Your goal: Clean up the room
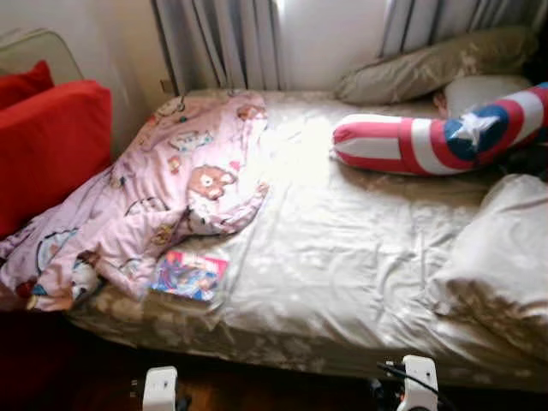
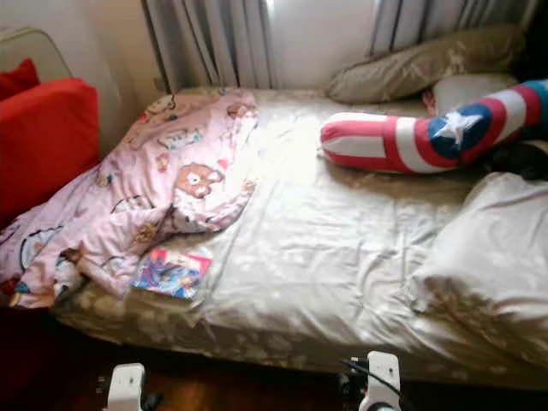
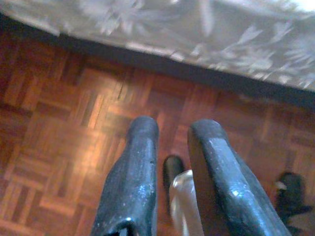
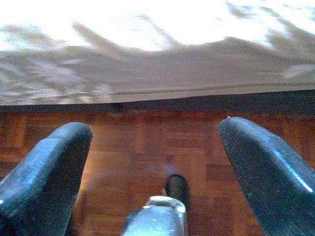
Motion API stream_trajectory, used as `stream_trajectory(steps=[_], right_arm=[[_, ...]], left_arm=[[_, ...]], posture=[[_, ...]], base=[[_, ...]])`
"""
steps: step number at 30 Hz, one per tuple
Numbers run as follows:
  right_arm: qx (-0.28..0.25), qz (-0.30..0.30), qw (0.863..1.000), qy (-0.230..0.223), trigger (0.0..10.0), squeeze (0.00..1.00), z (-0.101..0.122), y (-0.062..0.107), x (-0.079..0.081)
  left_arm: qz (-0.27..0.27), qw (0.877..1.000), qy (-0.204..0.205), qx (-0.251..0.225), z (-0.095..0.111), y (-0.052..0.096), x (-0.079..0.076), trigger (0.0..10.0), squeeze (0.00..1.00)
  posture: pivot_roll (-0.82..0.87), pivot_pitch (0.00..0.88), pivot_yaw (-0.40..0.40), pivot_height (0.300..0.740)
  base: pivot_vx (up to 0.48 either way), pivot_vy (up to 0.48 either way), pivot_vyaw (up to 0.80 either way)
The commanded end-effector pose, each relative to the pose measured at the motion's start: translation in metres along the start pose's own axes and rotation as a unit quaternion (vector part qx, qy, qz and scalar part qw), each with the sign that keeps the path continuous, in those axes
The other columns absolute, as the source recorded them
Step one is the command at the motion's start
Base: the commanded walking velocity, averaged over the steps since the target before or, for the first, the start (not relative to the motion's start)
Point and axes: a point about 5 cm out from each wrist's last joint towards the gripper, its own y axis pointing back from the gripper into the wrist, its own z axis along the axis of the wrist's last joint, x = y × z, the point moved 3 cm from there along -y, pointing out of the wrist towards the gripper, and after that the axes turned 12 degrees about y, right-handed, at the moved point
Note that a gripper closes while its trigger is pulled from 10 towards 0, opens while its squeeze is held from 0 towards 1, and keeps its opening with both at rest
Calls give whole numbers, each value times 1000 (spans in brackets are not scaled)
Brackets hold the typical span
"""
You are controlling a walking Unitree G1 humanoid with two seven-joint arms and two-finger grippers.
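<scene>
A pink bear-print blanket [image 1: 171,188] lies crumpled over the left side of the bed [image 1: 342,257] and hangs off its left edge. A colourful picture book [image 1: 188,275] rests at the bed's front edge, just under the blanket's hem. A long red, white and blue star cushion [image 1: 428,141] lies across the far right. Both arms hang low in front of the bed. My left gripper [image 3: 172,132] points at the wood floor, its fingers nearly together with nothing between them. My right gripper [image 4: 155,132] stands open over the floor beside the bed's edge.
Red cushions [image 1: 47,145] stand at the left beside the bed. Beige pillows lie at the head [image 1: 428,64] and on the right side [image 1: 505,248]. Curtains [image 1: 223,43] hang behind. Parquet floor [image 3: 59,128] runs along the bed's front.
</scene>
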Motion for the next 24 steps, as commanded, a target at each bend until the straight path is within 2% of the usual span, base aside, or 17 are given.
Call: stream_trajectory(steps=[1, 16, 20, 24], right_arm=[[-3, -6, 1000, -1, 10000, 0, 1, 0, -4], [4, -8, 1000, -2, 10000, 0, -2, 1, -4], [6, -7, 1000, -1, 10000, 0, -2, 1, -4], [6, -6, 1000, 1, 10000, 0, -2, 1, -4]], left_arm=[[-3, 1000, -3, 11, -8, 2, -1, 10000, 0], [-6, 1000, -7, 16, -10, 3, 1, 10000, 0], [-5, 1000, -7, 18, -11, 3, 2, 10000, 0], [-2, 1000, -6, 21, -11, 4, 4, 10000, 0]], posture=[[-21, 0, 50, 740], [-31, 0, 55, 740], [-33, 0, 56, 740], [-33, 0, 56, 740]], base=[[0, -424, 0], [0, -424, 0], [0, -404, -778], [0, 0, -775]])
